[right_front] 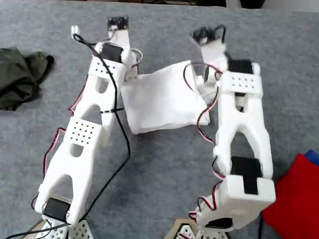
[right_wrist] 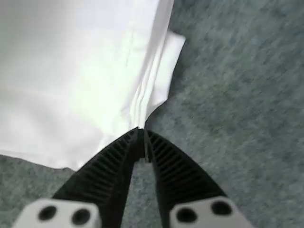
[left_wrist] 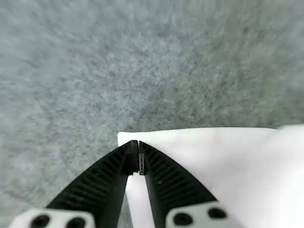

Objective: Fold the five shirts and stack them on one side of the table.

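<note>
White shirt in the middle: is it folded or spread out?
Folded: the white shirt is a compact rectangle, and its edge shows stacked layers.

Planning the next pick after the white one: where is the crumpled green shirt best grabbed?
Likely the flap of the green shirt that juts toward the white shirt, coming from that side; the rest is a bunched heap. The left pincer, nearest, is shut on the white shirt.
</note>
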`<move>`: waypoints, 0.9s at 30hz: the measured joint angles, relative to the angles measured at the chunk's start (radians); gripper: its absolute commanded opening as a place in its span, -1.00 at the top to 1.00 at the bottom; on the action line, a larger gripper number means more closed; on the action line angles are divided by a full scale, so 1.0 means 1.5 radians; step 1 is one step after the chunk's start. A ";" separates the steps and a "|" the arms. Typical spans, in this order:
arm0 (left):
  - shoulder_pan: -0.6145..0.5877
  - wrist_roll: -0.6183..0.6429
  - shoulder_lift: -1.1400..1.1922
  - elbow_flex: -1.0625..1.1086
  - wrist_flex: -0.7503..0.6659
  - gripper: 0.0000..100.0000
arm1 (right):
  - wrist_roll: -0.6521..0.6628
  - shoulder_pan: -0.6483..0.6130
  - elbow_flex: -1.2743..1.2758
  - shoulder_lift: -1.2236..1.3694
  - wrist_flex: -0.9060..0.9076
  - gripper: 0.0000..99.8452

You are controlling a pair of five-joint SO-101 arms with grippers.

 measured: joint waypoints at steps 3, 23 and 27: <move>0.000 0.000 -0.059 0.000 0.037 0.96 | 0.002 -0.002 -0.069 0.010 -0.015 0.99; 0.013 0.001 0.089 -0.007 -0.091 0.96 | 0.020 -0.062 -0.788 0.691 0.013 0.99; 0.013 -0.012 0.096 -0.014 -0.122 0.96 | 0.020 -0.061 -0.913 0.770 0.044 0.99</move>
